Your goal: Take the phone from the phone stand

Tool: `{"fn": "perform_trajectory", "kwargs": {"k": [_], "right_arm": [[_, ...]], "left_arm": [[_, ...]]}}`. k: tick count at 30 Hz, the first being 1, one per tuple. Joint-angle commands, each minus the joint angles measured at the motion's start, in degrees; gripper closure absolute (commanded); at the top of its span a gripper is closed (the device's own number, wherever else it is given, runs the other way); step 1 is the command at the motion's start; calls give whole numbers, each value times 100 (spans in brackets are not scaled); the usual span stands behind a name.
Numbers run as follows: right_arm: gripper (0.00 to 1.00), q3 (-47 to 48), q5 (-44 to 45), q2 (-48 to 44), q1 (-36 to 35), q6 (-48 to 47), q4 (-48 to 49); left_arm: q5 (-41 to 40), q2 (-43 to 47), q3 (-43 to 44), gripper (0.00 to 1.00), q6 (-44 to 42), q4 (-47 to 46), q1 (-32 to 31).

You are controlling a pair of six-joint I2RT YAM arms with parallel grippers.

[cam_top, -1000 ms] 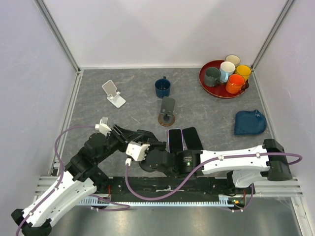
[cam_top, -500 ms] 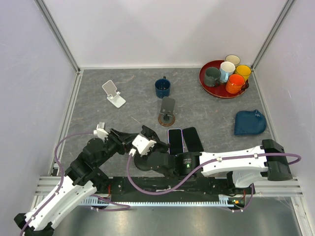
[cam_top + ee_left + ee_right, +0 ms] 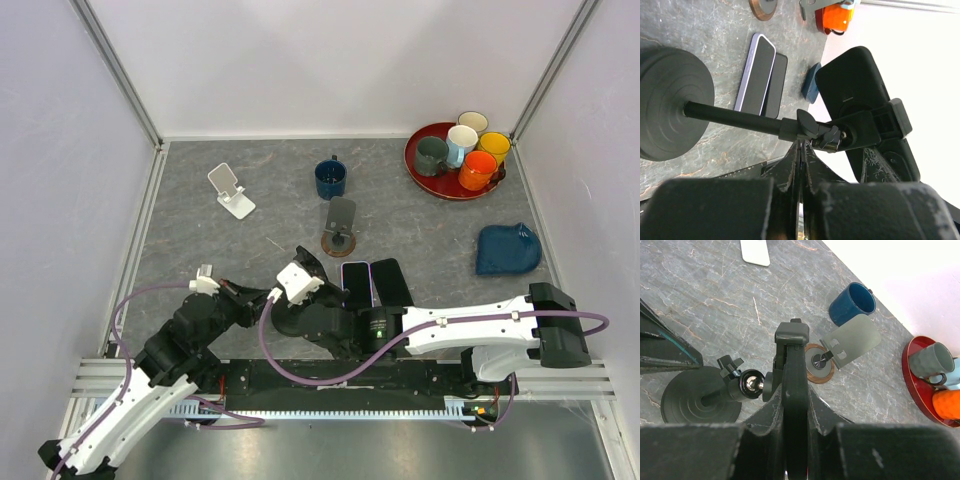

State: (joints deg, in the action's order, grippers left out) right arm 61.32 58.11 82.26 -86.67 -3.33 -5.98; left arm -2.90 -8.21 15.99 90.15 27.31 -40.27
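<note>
top view: right gripper (image 3: 312, 266) is sitting higher in the frame than a second ago. left gripper (image 3: 258, 296) is trailing at lower left. judging the pull-off is only beginning. its load is hiding under the wrists.

left wrist view: phone (image 3: 852, 95) is filling the upper right, back to the lens, long axis running upper left to lower right. stand (image 3: 672, 102) is resting at left, its clamp still biting the phone's back. left fingers (image 3: 785, 170) are pressing together on nothing, tips just beside the rod.

right wrist view: phone is showing edge-on at centre, long axis pointing to frame top. right fingers (image 3: 762, 417) are squeezing both its faces.
</note>
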Motion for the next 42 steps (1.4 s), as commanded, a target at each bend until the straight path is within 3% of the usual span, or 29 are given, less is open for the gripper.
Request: {"fn": "perform_trajectory", "kwargs": {"k": [1, 3, 7, 12, 17, 23, 27, 33, 42], "right_arm": [[100, 266, 245, -157, -25, 140, 826], [100, 275, 219, -175, -34, 149, 818], [100, 266, 210, -236, -34, 184, 818], [100, 161, 201, -289, -43, 140, 958], [100, 74, 289, -359, -34, 61, 1002], [100, 12, 386, -518, -34, -27, 1064], [100, 38, 307, -562, -34, -45, 1064], [100, 187, -18, -509, -34, -220, 923], [100, 319, -466, -456, -34, -282, 739]], "left_arm": [[-439, 153, 44, 88, 57, -173, -7], [-536, 144, 97, 82, -128, -173, -7], [-563, 48, 238, 60, -611, -314, -7], [-721, 65, 562, 46, -1454, -297, 2], [-1099, 249, 958, 37, -2106, 116, 2], [-959, 381, 1144, 31, -3334, 301, 2], [-389, 215, 942, 27, -4127, -41, -7], [955, -567, 845, 25, -4839, -1033, -7], [1485, -1455, 950, 28, -6070, -1659, -16]]}}
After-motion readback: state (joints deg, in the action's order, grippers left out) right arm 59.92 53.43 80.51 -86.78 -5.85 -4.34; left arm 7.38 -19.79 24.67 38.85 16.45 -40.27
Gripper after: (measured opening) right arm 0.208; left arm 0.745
